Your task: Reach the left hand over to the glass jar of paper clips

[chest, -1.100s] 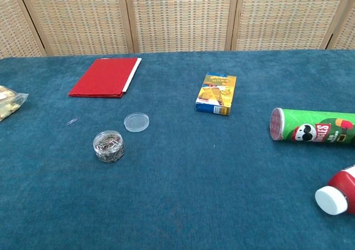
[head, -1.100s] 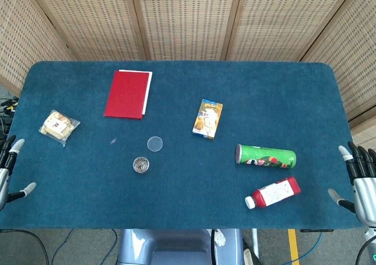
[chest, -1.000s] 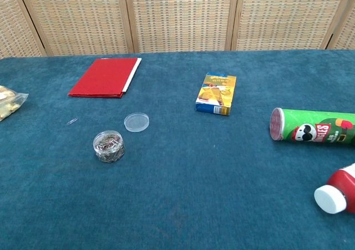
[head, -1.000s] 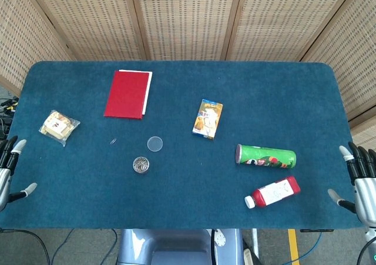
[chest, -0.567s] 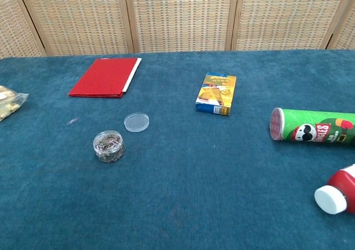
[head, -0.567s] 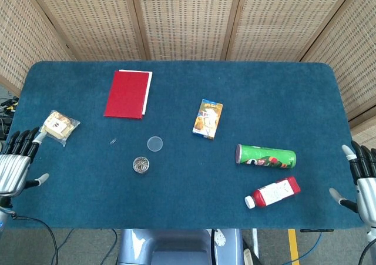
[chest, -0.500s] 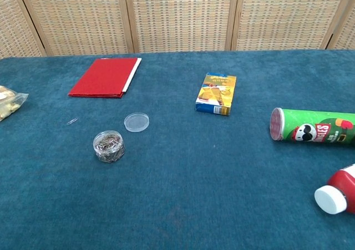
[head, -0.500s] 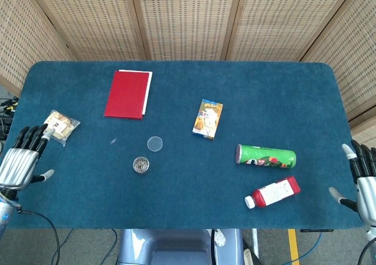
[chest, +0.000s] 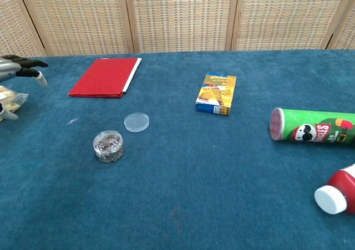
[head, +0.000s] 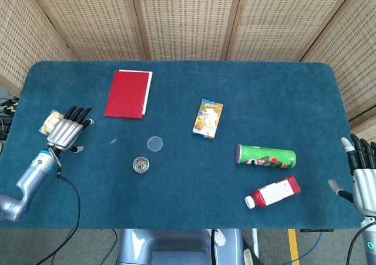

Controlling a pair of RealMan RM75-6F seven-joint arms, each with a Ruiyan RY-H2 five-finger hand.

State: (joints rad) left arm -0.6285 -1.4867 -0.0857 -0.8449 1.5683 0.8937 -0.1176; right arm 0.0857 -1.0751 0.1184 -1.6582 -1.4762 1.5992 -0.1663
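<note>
The small glass jar of paper clips (head: 140,164) (chest: 108,146) stands open on the blue table, its clear round lid (head: 155,144) (chest: 136,122) lying just beyond it. My left hand (head: 66,128) (chest: 19,68) hovers over the table's left side, fingers spread and empty, well left of the jar and partly over a snack bag (head: 50,121). My right hand (head: 363,180) hangs off the table's right edge, fingers apart, holding nothing.
A loose paper clip (head: 113,141) lies between the left hand and the jar. A red folder (head: 128,93) lies at the back left, a yellow box (head: 207,118) mid-table. A green chip can (head: 265,156) and a red bottle (head: 274,193) lie on the right.
My left hand has come down from the table's left edge and moved inward and forward, over the snack bag toward the jar. The right hand has barely moved.
</note>
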